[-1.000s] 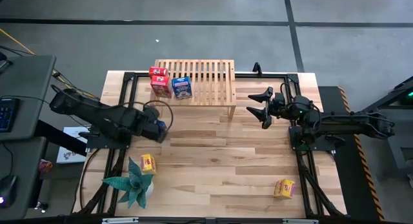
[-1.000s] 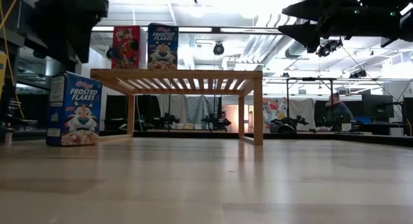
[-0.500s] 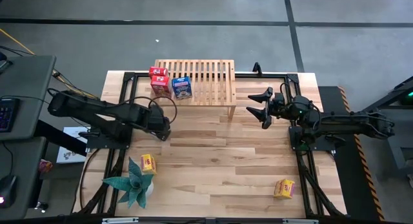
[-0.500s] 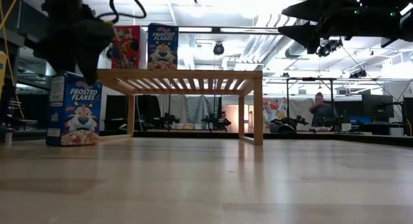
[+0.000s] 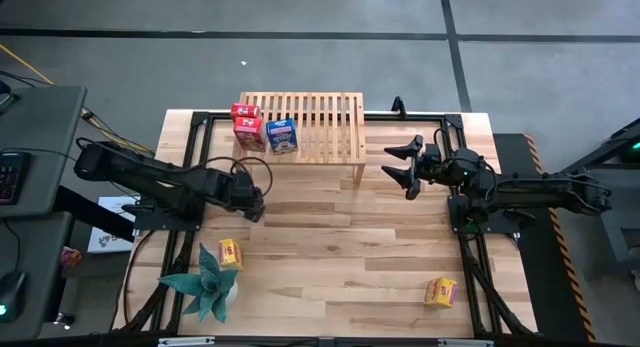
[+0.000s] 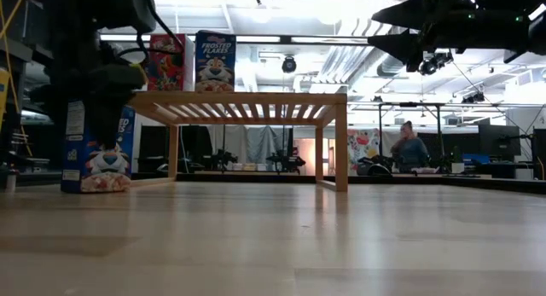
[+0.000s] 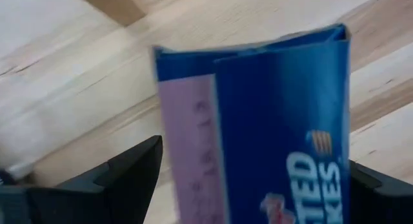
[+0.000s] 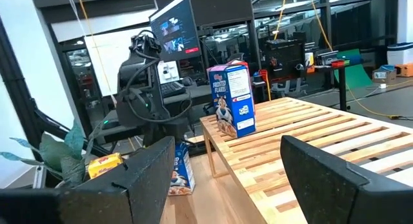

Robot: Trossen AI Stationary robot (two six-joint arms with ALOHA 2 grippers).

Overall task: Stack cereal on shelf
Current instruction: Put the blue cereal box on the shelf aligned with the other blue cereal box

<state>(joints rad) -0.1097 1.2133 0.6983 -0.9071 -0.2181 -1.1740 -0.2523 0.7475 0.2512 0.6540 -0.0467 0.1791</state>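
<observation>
In the high view the left gripper (image 5: 250, 199) is seen at the left of centre, lowered over a blue cereal box (image 6: 104, 155) that stands on the desk (image 5: 340, 247). In the left wrist view that blue box (image 7: 271, 127) is framed by the two dark fingers (image 7: 122, 179), one on each side of it; the fingers are spread about the box's width, and whether the cardboard is actually pressed cannot be told. In the low view the box is found at the left edge, upright on the desk beside the shelf (image 6: 239, 104), partly covered by the dark gripper.

The shelf (image 5: 315, 125) is placed at the upper middle of the high view. Three boxes are carried at its left end: two red boxes (image 5: 246, 125) close together and a second blue box (image 5: 282, 136) just to their right.

One yellow box (image 5: 230, 253) is seen lying on the desk at the lower left, near the teal plant (image 5: 205, 283). The other yellow box (image 5: 441, 291) lies well apart, at the lower right.

The right gripper (image 5: 400, 167) is held in the air just right of the shelf, its fingers spread wide with nothing between them. A person (image 6: 408, 148) is visible in the room behind the desk.
</observation>
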